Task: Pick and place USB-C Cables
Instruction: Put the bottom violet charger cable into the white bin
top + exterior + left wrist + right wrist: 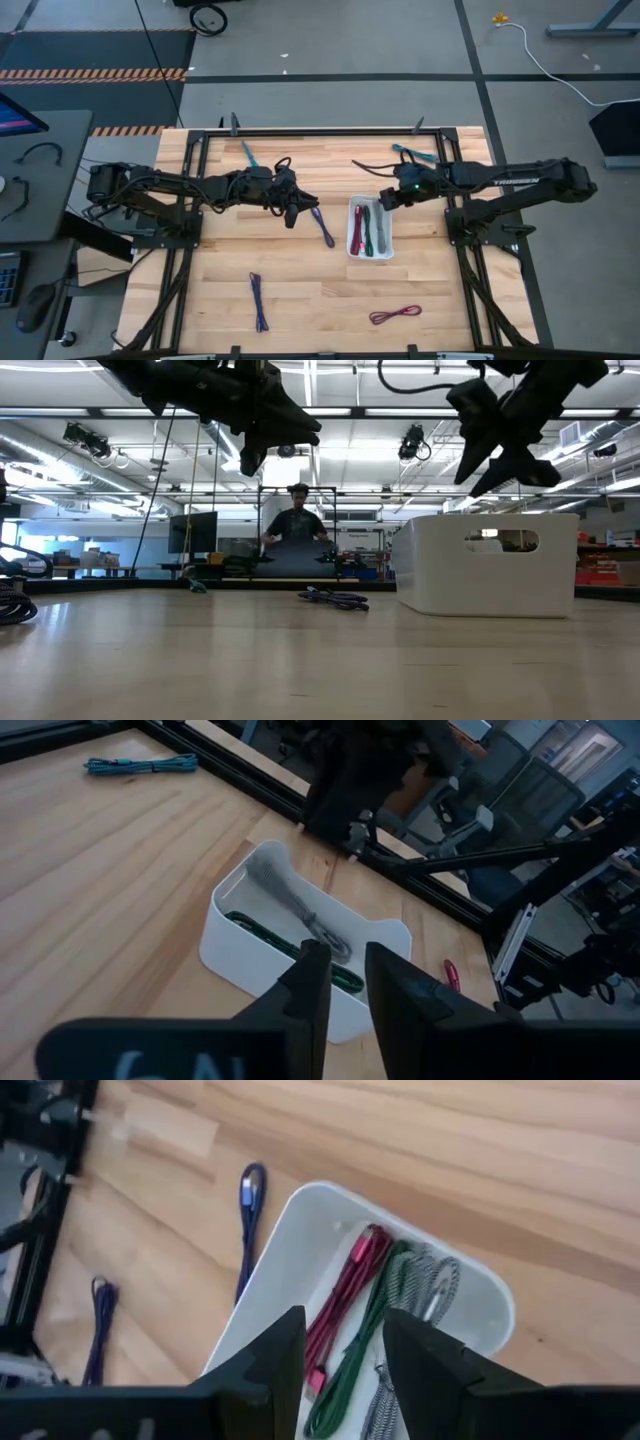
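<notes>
While both claws hang empty above the counter (300, 290), three cables lie in the white tray (387, 252).
Left claw (292, 214) and right claw (384, 199) are parted, holding nothing; a maroon cable (340, 1302), green cable (362, 1342) and grey cable (420, 1295) fill the tray, partly hidden behind the right claw's fingers (265, 1365).

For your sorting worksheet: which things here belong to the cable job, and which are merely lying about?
Job:
purple cable
blue cable
maroon cable
teal cable
second teal cable
cables in tray
white tray

Lying about:
computer mouse
wheel
</notes>
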You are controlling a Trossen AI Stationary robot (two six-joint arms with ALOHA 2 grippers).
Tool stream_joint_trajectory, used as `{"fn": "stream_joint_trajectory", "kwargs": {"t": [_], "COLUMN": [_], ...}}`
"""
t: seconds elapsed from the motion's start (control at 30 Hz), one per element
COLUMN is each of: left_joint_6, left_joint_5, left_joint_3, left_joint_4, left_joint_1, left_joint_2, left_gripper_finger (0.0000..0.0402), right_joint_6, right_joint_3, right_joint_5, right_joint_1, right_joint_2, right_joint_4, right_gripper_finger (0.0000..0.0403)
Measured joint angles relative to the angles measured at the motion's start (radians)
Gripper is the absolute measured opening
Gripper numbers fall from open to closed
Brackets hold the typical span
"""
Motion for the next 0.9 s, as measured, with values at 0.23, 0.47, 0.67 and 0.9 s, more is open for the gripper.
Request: {"fn": "stream_joint_trajectory", "kwargs": {"t": [0.23,0.47,0.67,0.9], "left_joint_6": [-0.002,-0.158,-0.603,-1.185], "left_joint_5": [0.020,0.085,0.190,0.210], "left_joint_3": [0.000,0.003,0.001,0.000], "left_joint_4": [0.000,-0.182,-0.694,-0.919], "left_joint_1": [-0.002,-0.042,-0.169,-0.462], "left_joint_2": [0.000,-0.060,-0.122,-0.103], "left_gripper_finger": [0.0054,0.0024,0.0009,0.0068], "right_joint_6": [-0.089,-0.251,-0.334,-0.434], "right_joint_3": [0.000,0.000,0.000,0.000], "right_joint_5": [0.012,-0.076,-0.036,0.003], "right_joint_1": [0.048,0.069,0.077,0.077], "right_joint_2": [0.079,0.121,0.113,0.113], "right_joint_4": [0.023,0.101,0.096,0.097], "right_gripper_finger": [0.0141,0.0139,0.0137,0.0136]}}
